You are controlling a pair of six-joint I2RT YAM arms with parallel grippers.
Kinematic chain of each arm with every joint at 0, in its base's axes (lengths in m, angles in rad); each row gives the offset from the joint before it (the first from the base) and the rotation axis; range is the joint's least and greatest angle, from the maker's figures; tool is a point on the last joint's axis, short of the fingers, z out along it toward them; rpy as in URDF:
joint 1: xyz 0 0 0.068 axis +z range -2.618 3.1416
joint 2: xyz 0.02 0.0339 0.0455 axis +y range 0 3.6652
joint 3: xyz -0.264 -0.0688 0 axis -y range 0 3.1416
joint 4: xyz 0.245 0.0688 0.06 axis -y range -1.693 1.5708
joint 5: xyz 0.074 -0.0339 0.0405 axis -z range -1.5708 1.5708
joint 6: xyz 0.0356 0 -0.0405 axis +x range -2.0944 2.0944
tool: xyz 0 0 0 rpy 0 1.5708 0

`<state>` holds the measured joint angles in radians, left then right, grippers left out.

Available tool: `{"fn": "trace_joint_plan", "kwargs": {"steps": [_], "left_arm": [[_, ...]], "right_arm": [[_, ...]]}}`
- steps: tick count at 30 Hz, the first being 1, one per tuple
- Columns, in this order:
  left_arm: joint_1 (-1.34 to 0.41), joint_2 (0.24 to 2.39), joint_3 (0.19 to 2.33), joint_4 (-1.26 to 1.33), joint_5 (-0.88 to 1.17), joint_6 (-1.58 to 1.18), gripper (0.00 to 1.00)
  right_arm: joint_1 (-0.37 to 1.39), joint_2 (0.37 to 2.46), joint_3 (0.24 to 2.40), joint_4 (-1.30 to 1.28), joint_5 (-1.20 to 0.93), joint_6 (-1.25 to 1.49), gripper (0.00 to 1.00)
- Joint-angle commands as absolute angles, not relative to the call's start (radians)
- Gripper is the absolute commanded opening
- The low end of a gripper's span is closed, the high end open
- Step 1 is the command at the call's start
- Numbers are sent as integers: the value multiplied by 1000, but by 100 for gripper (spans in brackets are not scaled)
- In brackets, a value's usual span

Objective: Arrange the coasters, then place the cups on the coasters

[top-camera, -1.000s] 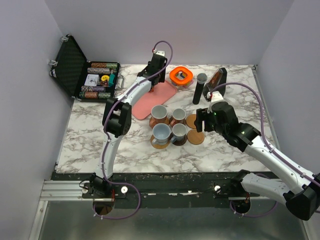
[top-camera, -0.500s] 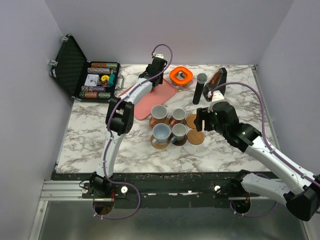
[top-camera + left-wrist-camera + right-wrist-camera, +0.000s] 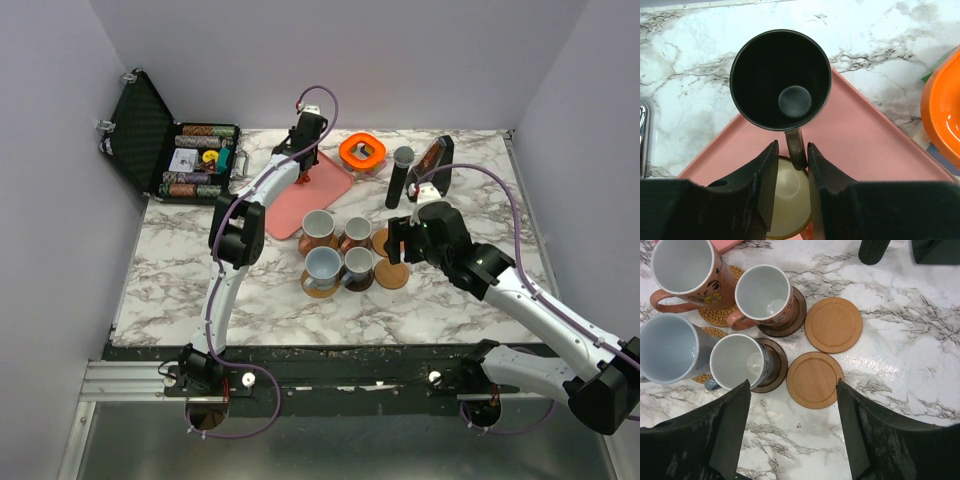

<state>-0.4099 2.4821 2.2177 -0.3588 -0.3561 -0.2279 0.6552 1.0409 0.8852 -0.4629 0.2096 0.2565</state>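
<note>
Left tool (image 3: 791, 150) has narrowed in around the handle of the black cup (image 3: 780, 75), which sits on the pink tray (image 3: 865, 145); can't tell if it's clamped yet. Right tool (image 3: 792, 387) hangs spread wide over two bare coasters (image 3: 833, 324), so that cup's probably next.

1 marble counter (image 3: 170, 290) carries 6 cups: 1 large flowered pinkish-brown cup (image 3: 682, 265), 1 smaller pinkish-brown cup (image 3: 762, 292), 1 pale blue cup (image 3: 667, 347), 1 grey cup (image 3: 737, 361), 1 black cup (image 3: 781, 80) and 1 cream-lined cup (image 3: 788, 200). There are 6 coasters: 2 woven coasters (image 3: 710, 317) (image 3: 699, 377), 2 dark brown coasters (image 3: 799, 310) (image 3: 780, 365) and 2 bare light wood coasters (image 3: 833, 324) (image 3: 814, 379). Also counted are 1 pink tray (image 3: 865, 145), 1 orange ring-shaped object (image 3: 361, 151), 1 tall black cylinder (image 3: 398, 178), 1 open black case (image 3: 150, 130) and 1 dark slanted box (image 3: 437, 165).
</note>
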Motion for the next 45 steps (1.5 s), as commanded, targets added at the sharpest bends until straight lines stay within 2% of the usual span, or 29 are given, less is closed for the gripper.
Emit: {"fn": "trace_joint_plan", "kwargs": {"steps": [1,7,10,13,18,32,45], "left_arm": [[-400,2508,2249,-338,-373,-218,35],[-393,2513,2247,-321,-348,-221,34],[-380,2514,2247,-321,-313,-245,28],[-371,2508,2229,-296,-267,-255,20],[-370,2482,2186,-235,-244,-247,0],[-370,2404,2140,-127,-178,-209,0],[-370,2224,1953,37,-129,-141,0]], "right_arm": [[652,1055,887,-434,183,270,77],[652,1068,890,-434,172,272,77],[652,1069,891,-434,173,272,77],[652,1066,893,-434,179,273,77],[652,1065,891,-434,183,275,77],[638,1097,925,-479,261,324,78],[537,1094,934,-495,213,316,79]]}}
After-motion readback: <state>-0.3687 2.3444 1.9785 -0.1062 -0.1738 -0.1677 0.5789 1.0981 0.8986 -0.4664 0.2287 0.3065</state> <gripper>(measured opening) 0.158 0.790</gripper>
